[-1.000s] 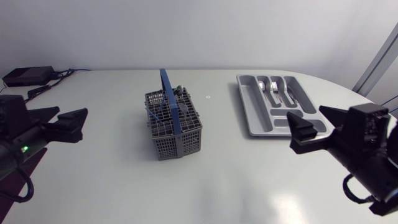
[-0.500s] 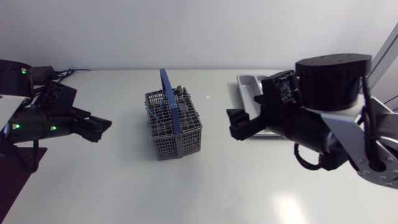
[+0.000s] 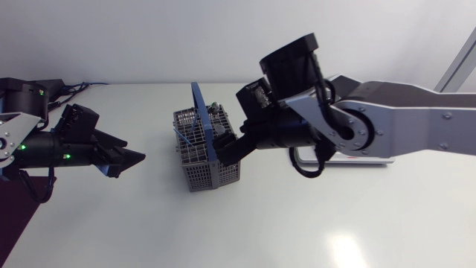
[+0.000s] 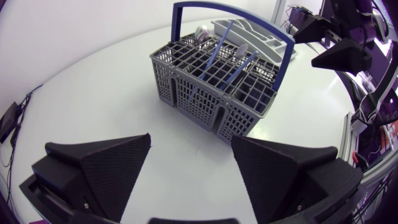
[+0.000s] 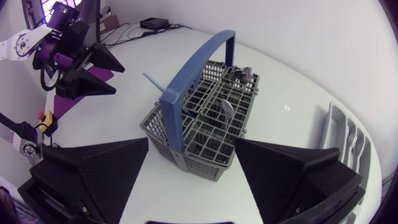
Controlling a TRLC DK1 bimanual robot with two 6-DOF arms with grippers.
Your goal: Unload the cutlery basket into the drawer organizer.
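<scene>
A grey basket (image 3: 207, 151) with a tall blue handle (image 5: 199, 62) stands on a white table (image 3: 260, 223). The right gripper (image 3: 227, 149) hangs close over it, fingers spread wide and holding nothing; the basket sits just below and ahead of them. The left gripper (image 3: 129, 164) is also spread and empty, with the basket ahead of it and well apart. Cutlery (image 5: 227, 107) stands in the basket's cells: blue-handled pieces and a spoon. The grey organizer (image 5: 341, 140) lies off to the side of the right gripper, beyond the basket.

The main risks, judged from here:
- The fingers are broad and the cells narrow. Coming down, a finger could strike the handle or the grid wall and shove or tip the basket, which looks light.
- The pieces stand close together, so the fingers could close on two at once, or pinch one near its tip so that it swings or slips.
- A piece snagged in the grid could drag the basket up, since the left gripper is not bracing it.
- If the left gripper moves in to help, the arms could collide over the basket.
</scene>
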